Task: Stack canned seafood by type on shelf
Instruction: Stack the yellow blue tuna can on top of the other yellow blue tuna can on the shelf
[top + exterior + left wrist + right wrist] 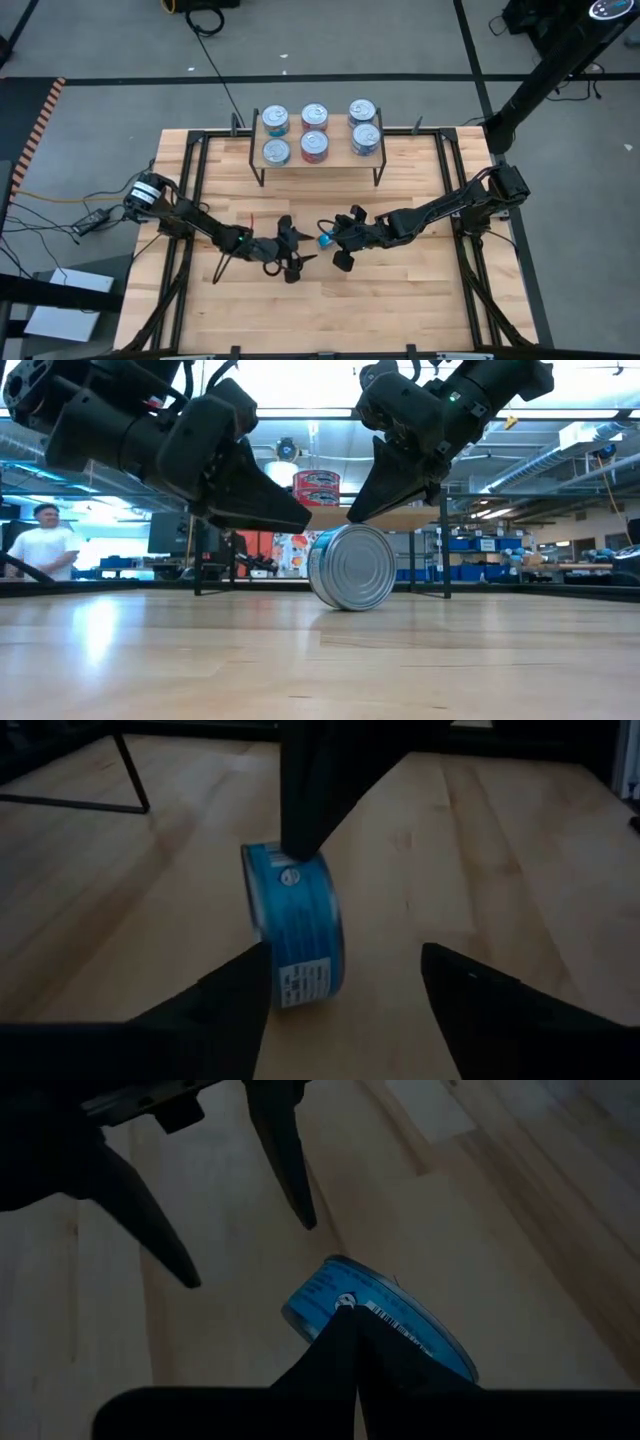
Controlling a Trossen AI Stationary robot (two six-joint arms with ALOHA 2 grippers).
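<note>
Left end effector (291, 262) open, right (334, 241) closed

You have one can (326, 239) standing on its edge at mid-counter (420, 300), between the left tool (296, 262) and the right tool (338, 238), whose tip touches it, while six cans (314, 146) sit on the shelf (340, 158) at the far edge.

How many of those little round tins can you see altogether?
7. Six squat silver-lidded tins sit on the small light-wood shelf, three at the back and three in front. One blue-labelled tin stands on edge on the table between the arms. Stacked ones beneath could be hidden.
</note>
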